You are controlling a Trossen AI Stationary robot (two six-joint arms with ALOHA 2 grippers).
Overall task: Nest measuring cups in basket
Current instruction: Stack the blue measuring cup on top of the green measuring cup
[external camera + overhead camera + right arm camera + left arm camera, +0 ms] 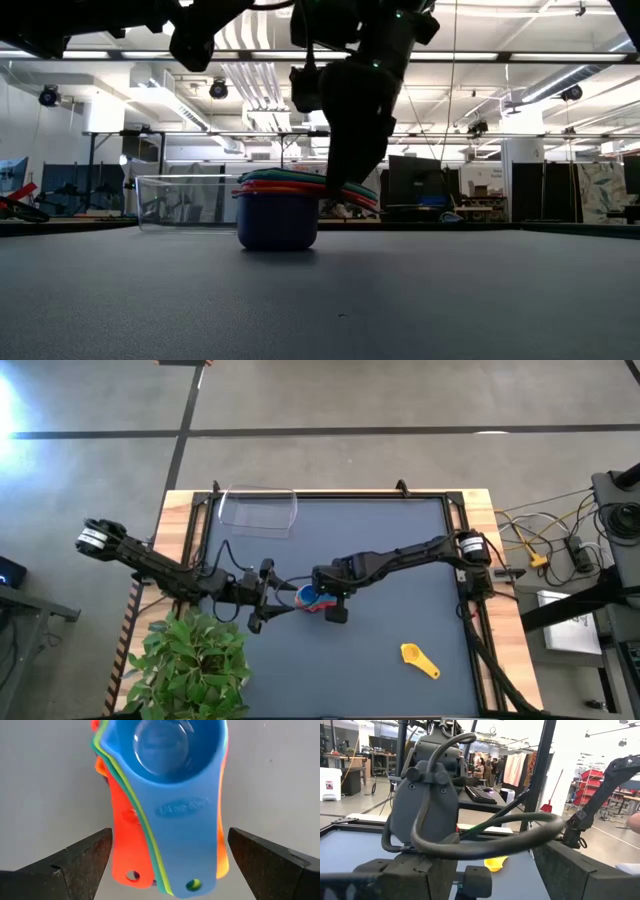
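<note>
A nested stack of measuring cups (pixel 310 597) stands on the dark mat near the table's middle. In the right wrist view a blue cup (pixel 172 750) lies uppermost, with red, green, teal and orange handles fanned beneath it. My right gripper (pixel 170 865) is open above the stack (pixel 278 215), one finger on either side of the handles, with a gap to each. My left gripper (pixel 266 598) waits open just left of the stack. A yellow cup (pixel 420 660) lies alone toward the near right. The clear basket (pixel 258 510) sits at the far left corner.
A potted plant (pixel 190 660) fills the near left corner beside my left arm. The wooden table frame (pixel 470 500) borders the mat. Cables and equipment (pixel 560 550) lie off the right edge. Bare mat stretches between the stack and the basket.
</note>
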